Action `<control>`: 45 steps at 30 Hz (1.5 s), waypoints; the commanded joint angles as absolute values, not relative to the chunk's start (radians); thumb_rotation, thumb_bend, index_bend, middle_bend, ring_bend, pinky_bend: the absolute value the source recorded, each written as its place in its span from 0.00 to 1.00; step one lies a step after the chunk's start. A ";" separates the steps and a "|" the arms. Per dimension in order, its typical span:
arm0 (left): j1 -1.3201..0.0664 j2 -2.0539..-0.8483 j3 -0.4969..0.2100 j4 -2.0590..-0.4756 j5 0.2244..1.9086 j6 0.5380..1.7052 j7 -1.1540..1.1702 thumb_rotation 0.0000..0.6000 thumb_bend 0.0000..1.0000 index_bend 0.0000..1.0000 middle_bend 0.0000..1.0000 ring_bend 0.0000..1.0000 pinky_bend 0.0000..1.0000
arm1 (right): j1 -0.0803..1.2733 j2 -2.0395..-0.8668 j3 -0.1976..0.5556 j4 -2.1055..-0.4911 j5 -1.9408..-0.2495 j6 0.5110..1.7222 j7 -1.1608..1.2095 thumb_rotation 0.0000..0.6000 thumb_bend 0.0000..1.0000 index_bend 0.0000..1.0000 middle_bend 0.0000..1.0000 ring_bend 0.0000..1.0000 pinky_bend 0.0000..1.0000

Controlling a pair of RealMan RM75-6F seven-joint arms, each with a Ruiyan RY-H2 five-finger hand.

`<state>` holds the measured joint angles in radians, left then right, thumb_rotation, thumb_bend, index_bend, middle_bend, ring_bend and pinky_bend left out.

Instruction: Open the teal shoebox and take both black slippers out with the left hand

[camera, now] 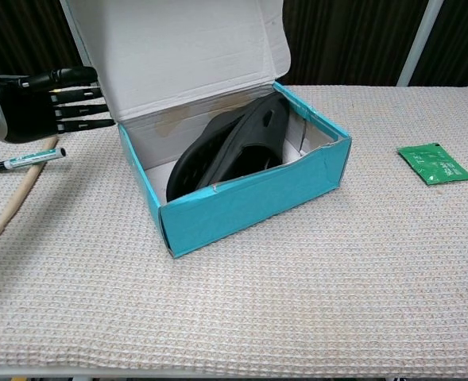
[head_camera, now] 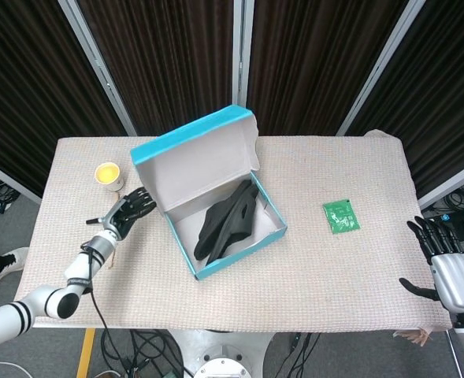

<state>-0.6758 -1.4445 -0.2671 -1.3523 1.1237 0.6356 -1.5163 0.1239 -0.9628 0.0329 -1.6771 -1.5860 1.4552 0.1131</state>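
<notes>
The teal shoebox (head_camera: 239, 256) (camera: 249, 198) stands open in the middle of the table, its lid (head_camera: 196, 157) (camera: 178, 51) tipped up and back. Two black slippers (head_camera: 228, 220) (camera: 230, 147) lie inside, leaning against each other. My left hand (head_camera: 128, 213) (camera: 39, 107) hovers just left of the box with its fingers spread toward the lid, holding nothing. My right hand (head_camera: 450, 272) hovers at the table's right front corner, fingers apart and empty; the chest view does not show it.
A pen (head_camera: 103, 220) (camera: 23, 161) and a wooden stick (camera: 23, 190) lie under and beside my left hand. A yellow cup (head_camera: 109, 176) stands at the back left. A green packet (head_camera: 341, 216) (camera: 434, 163) lies right of the box.
</notes>
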 commanded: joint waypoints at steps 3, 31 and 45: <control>-0.666 -1.411 -0.331 -1.393 1.019 0.567 -1.480 1.00 0.47 0.18 0.18 0.04 0.12 | 0.121 -0.966 0.032 -1.666 -1.590 1.461 0.127 1.00 0.02 0.03 0.02 0.00 0.00; -0.725 -1.398 -0.182 -1.494 1.380 0.955 -0.380 1.00 0.39 0.21 0.12 0.08 0.26 | 0.135 -0.964 0.038 -1.643 -1.620 1.470 0.149 1.00 0.02 0.04 0.02 0.00 0.00; -0.867 -1.541 -0.234 -1.447 1.070 0.787 -0.017 1.00 0.30 0.19 0.15 0.13 0.30 | 0.139 -0.965 0.037 -1.598 -1.613 1.465 0.203 1.00 0.02 0.04 0.02 0.00 0.00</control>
<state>-0.8431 -1.5167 -0.2243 -1.4538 1.1159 0.8084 -0.0588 0.1393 -0.9654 0.0372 -1.5996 -1.6137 1.4651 0.2011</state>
